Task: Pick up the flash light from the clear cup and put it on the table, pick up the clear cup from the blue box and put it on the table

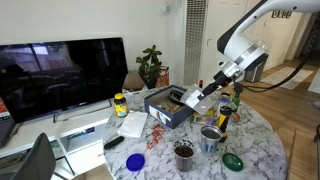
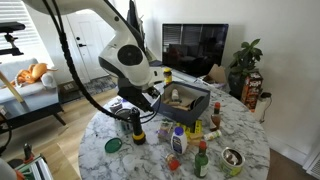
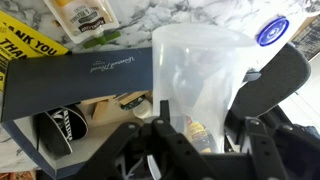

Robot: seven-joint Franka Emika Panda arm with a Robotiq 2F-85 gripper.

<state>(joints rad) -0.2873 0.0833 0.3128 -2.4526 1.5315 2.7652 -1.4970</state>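
Clear cup (image 3: 195,60): thin plastic, light, slick, prob. crushable. Gentle squeeze across walls near rim. Tool (image 3: 225,100) clamped on it, over blue box (image 3: 80,80).

The round marble table (image 1: 262,150) carries the blue box (image 1: 160,110) near one edge. The flash light (image 1: 222,121) stands upright close by. A dark brown cup (image 1: 184,152), a grey patterned cup (image 1: 210,139), a green lid (image 1: 232,160) and a blue lid (image 1: 135,161) lie toward the opposite edge.

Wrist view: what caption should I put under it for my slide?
The gripper grips the clear cup at the blue box, with the marble table behind.
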